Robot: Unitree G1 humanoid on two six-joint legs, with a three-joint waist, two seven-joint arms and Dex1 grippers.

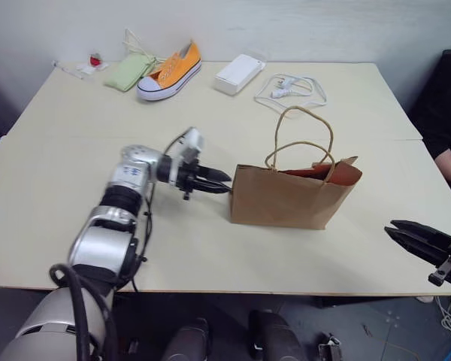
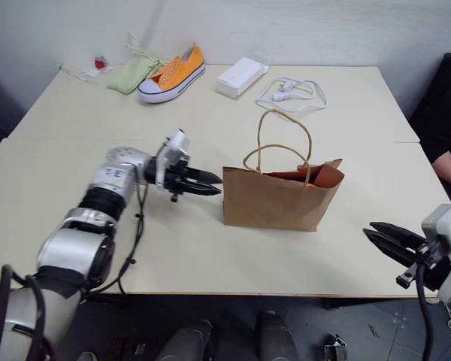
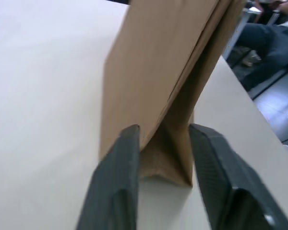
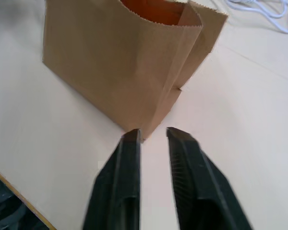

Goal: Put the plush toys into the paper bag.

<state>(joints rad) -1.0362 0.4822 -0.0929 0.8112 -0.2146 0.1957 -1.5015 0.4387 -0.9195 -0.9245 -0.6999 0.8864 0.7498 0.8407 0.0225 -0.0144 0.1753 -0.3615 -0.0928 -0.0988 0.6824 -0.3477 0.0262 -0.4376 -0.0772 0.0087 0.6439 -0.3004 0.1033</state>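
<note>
A: Where's the bag [image 1: 286, 199]?
B: Upright mid-worktop [image 1: 75, 158], something orange inside. Left claw [image 1: 224, 183] at its end, fingers apart, empty. Right claw [image 1: 395, 232] near the edge, slightly open, empty.

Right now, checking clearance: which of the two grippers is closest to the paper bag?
The left gripper: its fingertips sit right at the paper bag's end, while the right gripper hangs well clear near the table edge.

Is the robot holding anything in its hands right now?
No. The left end effector is open beside the paper bag, its fingertips at the bag's end with nothing between them. The right end effector is open and empty.
</note>
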